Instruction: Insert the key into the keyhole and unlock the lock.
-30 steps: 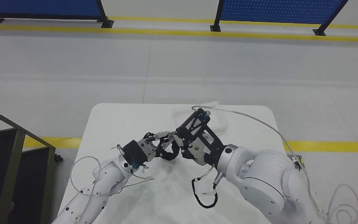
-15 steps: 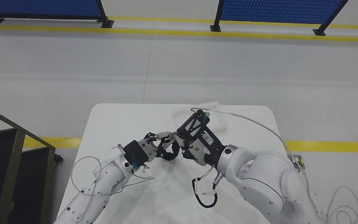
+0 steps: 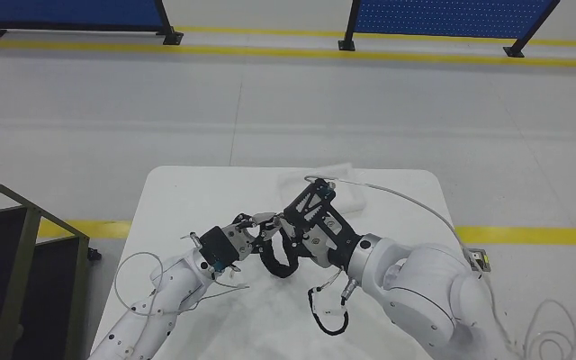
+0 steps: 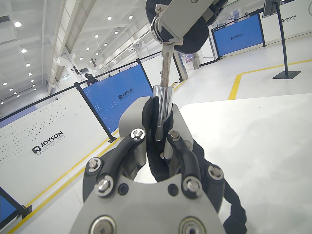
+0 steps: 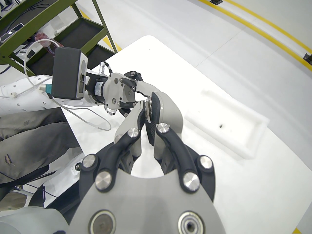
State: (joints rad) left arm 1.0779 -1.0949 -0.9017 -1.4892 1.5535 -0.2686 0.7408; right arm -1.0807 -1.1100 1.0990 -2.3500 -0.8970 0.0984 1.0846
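Glossy white arms [image 3: 432, 279], grey right tool [image 5: 147, 108] plates, black linkages [image 5: 170, 142] (silver screws [image 5: 206, 161]), thin white cables [image 5: 85, 121]

White foam tray [image 5: 240, 133] (shallow) on table [image 5: 243, 186].

- A white table [image 3: 189, 202] with rounded corners carries everything. Its top is flat, plain and matt, and it stands on a pale floor [image 3: 270, 99] marked with yellow lines.
- A white foam tray [image 5: 234, 127] lies flat on the surface near the far edge, right of the middle and short of the far right corner. It is shallow and rectangular with a low raised rim, and its colour is close to the table's own.
- A small dark speck [image 5: 220, 126] sits on the tray's floor, roughly midway along it and apart from the rim.
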